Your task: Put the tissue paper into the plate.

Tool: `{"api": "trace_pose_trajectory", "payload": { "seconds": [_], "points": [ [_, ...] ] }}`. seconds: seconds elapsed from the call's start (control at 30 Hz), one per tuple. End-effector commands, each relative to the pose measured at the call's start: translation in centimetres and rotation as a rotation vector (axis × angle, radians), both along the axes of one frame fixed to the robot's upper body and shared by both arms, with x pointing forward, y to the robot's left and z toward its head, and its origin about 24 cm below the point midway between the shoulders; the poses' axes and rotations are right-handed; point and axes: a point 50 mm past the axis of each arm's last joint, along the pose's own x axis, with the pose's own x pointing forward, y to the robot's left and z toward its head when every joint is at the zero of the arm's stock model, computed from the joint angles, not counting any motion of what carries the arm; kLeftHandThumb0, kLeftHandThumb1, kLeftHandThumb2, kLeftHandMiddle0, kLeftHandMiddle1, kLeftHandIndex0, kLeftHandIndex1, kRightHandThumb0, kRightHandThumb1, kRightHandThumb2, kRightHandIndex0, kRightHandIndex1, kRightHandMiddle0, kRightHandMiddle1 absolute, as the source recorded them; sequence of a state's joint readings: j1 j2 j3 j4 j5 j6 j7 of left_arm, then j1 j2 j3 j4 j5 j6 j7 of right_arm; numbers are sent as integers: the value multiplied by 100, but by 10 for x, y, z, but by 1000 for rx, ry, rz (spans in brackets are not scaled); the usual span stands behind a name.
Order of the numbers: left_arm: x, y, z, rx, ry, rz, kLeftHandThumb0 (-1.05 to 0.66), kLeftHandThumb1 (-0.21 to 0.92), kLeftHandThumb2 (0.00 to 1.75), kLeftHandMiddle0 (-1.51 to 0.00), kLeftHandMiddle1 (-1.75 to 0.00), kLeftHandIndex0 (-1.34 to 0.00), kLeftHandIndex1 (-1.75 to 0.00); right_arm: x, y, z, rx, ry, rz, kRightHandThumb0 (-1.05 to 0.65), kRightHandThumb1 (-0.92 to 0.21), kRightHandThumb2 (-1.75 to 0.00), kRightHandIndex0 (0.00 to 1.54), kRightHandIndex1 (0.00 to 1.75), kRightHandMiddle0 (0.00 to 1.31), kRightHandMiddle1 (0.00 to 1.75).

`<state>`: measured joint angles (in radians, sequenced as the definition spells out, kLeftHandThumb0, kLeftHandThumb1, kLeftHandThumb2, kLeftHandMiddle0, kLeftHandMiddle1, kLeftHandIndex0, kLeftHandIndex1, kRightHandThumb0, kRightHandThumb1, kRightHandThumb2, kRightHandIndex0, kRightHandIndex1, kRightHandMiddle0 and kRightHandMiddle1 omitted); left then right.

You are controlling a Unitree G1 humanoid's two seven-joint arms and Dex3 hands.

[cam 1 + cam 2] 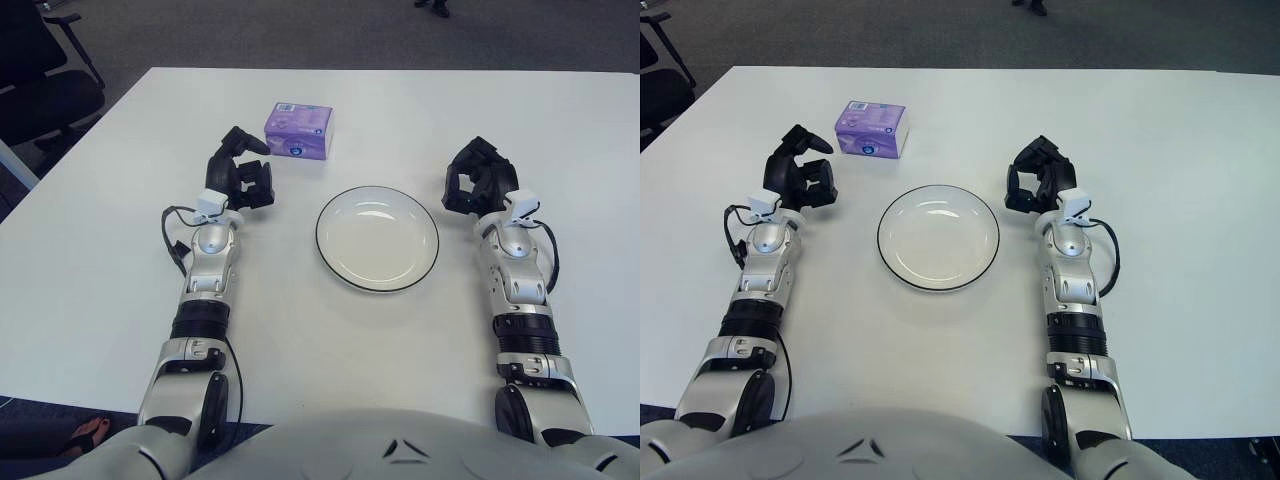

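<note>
The small purple plastic-wrapped tissue pack [298, 130] lies on the white desk [90, 250] at eleven o'clock from the round white black-rimmed plate [377, 238], just beyond the left hand [243, 175], whose fingers [244, 143] are apart and empty. It looks light, soft and slippery-skinned; gripping across its short sides seems best. The right hand [479, 180], at three o'clock of the plate, is loosely curled and empty.

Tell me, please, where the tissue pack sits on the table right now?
The tissue pack lies on the table's far left part, behind the plate, just beyond the left hand, untouched.
</note>
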<state>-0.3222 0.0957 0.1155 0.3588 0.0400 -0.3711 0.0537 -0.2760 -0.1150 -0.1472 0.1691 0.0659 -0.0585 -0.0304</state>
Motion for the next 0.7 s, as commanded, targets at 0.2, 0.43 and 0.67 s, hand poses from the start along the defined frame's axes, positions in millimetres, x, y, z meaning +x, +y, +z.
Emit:
{"api": "trace_pose_trajectory", "payload": {
  "seconds": [0.2, 0.43, 0.67],
  "points": [
    [-26, 11, -43, 104, 106, 79, -44, 44, 117, -115, -175, -52, -175, -42, 0, -79, 77, 273, -41, -48, -32, -132, 121, 175, 62, 175],
    [-23, 13, -26, 242, -5, 114, -44, 45, 116, -115, -175, -51, -175, -42, 0, -79, 78, 275, -42, -48, -32, -132, 121, 175, 61, 175],
    [-22, 11, -1, 443, -111, 153, -43, 48, 111, -115, -175, -48, -175, -42, -1, -80, 82, 278, -42, -48, -32, -132, 121, 175, 61, 175]
  ]
}}
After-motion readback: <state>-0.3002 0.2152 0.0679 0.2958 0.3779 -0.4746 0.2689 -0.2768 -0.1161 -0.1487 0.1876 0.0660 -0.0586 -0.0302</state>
